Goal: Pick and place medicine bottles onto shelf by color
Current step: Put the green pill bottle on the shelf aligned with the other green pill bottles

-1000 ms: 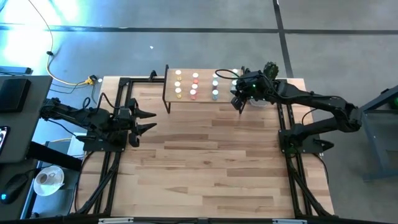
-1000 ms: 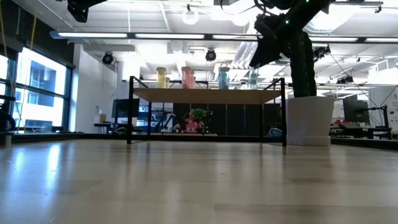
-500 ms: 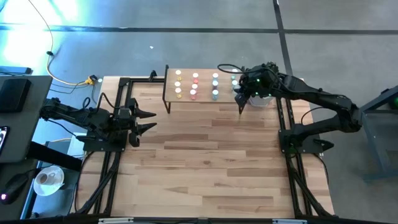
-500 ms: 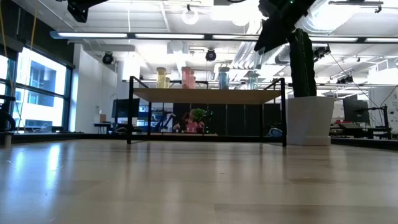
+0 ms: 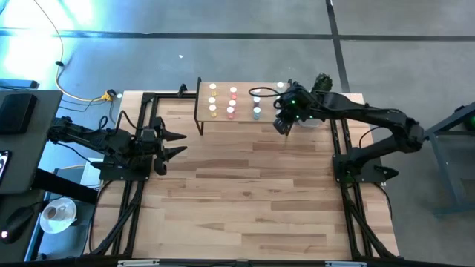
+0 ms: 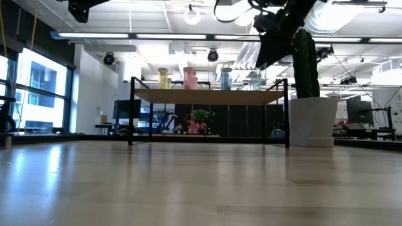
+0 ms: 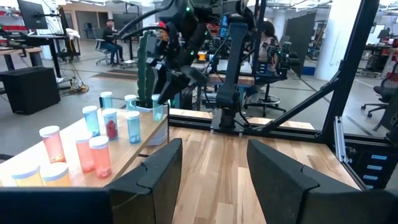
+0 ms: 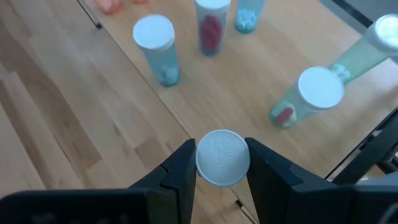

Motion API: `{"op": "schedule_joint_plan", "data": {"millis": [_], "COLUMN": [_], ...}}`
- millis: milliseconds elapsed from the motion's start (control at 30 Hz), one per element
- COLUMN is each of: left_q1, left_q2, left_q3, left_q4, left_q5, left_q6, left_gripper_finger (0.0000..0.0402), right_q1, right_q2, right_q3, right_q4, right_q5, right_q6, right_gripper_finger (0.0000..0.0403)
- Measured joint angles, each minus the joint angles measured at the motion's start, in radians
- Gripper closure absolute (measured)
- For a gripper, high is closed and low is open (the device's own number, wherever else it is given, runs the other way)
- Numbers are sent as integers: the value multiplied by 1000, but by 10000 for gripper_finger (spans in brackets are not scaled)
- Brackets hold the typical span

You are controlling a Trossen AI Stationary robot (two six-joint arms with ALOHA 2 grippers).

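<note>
**Green bottle held over the shelf's right end**

The left hand (image 5: 177, 144) is parked over the worktop's (image 5: 252, 193) left edge, fingers apart and empty. Farther back, the right hand (image 8: 222, 163) is clamped on a white-capped bottle (image 8: 222, 157), poised above the right end of the shelf (image 5: 245, 119). Yellow, pink, blue and green medicine bottles (image 7: 93, 140) are stood in rows on the shelf, beside a cactus pot (image 6: 312, 120).
</note>
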Motion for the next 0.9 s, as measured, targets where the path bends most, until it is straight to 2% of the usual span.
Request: {"op": "schedule_joint_plan", "data": {"millis": [567, 700, 900], "left_q1": [0, 0, 0], "left_q2": [0, 0, 0], "left_q3": [0, 0, 0], "left_q4": [-3, -4, -7], "left_q5": [0, 0, 0], "left_q6": [0, -1, -3], "left_gripper_finger": [230, 230, 230], "right_q1": [-3, -3, -5], "right_q2": [36, 36, 36], "right_q3": [0, -1, -1], "right_q4": [2, 7, 7], "right_q5": [34, 74, 53], "right_q6": [-12, -20, -19], "right_gripper_finger": [292, 285, 282]}}
